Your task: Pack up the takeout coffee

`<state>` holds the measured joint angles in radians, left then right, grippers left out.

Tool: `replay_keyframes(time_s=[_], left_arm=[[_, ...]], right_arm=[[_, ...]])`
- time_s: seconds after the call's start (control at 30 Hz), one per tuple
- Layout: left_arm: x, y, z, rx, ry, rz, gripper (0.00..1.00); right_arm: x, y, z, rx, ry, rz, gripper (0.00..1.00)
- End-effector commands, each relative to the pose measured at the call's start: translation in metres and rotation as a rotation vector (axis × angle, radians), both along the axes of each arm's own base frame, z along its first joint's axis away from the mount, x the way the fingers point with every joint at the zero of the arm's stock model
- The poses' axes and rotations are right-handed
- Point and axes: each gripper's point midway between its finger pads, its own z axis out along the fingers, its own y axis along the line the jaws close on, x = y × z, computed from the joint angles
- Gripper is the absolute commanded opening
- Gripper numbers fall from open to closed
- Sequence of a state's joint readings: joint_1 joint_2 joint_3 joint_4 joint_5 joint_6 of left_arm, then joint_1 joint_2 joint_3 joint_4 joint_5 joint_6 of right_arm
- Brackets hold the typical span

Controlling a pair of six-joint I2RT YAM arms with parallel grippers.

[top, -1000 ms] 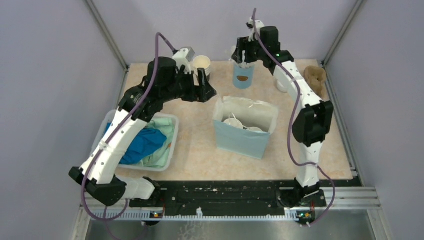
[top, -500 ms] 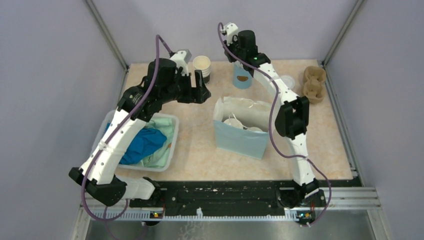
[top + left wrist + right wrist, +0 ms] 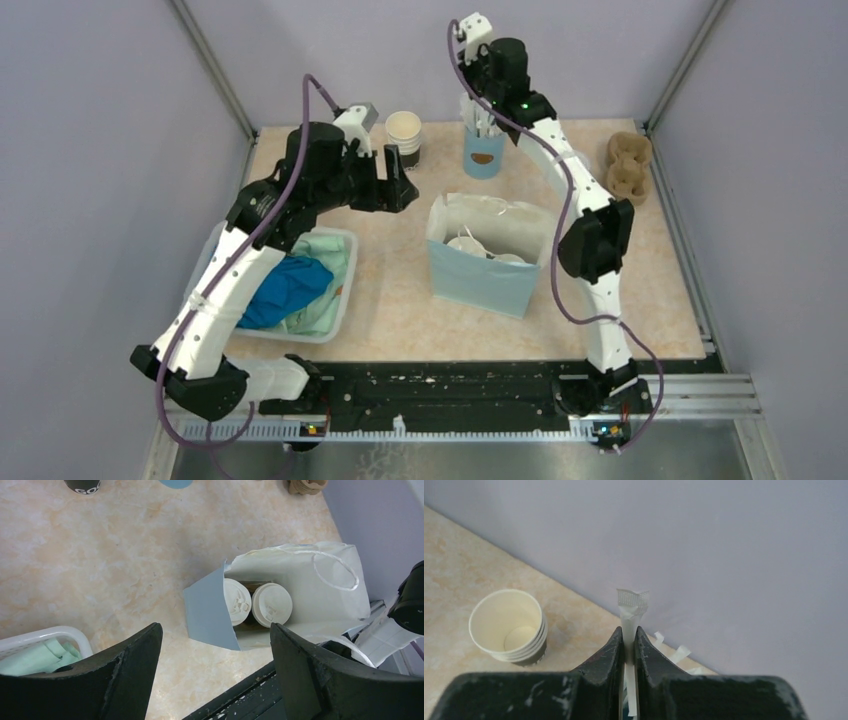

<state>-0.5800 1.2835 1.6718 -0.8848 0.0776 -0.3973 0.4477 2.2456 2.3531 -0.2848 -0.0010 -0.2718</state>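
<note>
Just pinched the right gripper (image 3: 628, 632) shut on a stick (image 3: 631, 602) at the blue cup (image 3: 483, 152). Left gripper (image 3: 215, 675) wide apart, empty. Coffee (image 3: 271, 605) sitting in the bag (image 3: 210, 610) already, so likely adding the stick next.

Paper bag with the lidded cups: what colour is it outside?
The paper bag is light blue outside, white inside; clearest in the top external view.

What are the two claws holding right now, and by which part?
The right claw pinches a thin white paper stick just below its crimped top end. The left claw stands open, holding nothing.
</note>
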Motion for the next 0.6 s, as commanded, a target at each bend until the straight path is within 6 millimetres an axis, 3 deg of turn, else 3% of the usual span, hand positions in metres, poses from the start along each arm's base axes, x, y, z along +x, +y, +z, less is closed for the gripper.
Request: replay_keyframes(time_s=[0.0, 0.1, 0.17, 0.3, 0.37, 0.5, 0.57], left_arm=[[-0.017, 0.006, 0.023, -0.058, -0.058, -0.025, 0.85], [-0.028, 0.008, 0.023, -0.074, -0.053, -0.042, 0.85], [-0.035, 0.009, 0.023, -0.085, -0.051, -0.053, 0.85], [-0.049, 0.010, 0.021, -0.114, -0.042, -0.079, 0.85], [-0.055, 0.011, 0.021, -0.123, -0.039, -0.094, 0.85], [-0.064, 0.010, 0.016, -0.132, -0.016, -0.122, 0.85], [-0.067, 0.008, 0.014, -0.139, -0.001, -0.132, 0.85]], right_arm=[[-0.049, -0.028, 0.161, 0.165, -0.247, -0.057, 0.06], [-0.092, -0.033, 0.204, 0.287, -0.248, -0.004, 0.06], [-0.128, -0.026, 0.219, 0.345, -0.209, 0.105, 0.04], [-0.217, -0.007, 0.213, 0.417, -0.043, 0.369, 0.00], [-0.261, -0.006, 0.211, 0.435, -0.044, 0.457, 0.00], [-0.326, -0.012, 0.220, 0.517, -0.054, 0.586, 0.00], [-0.351, -0.011, 0.213, 0.528, -0.016, 0.671, 0.00]])
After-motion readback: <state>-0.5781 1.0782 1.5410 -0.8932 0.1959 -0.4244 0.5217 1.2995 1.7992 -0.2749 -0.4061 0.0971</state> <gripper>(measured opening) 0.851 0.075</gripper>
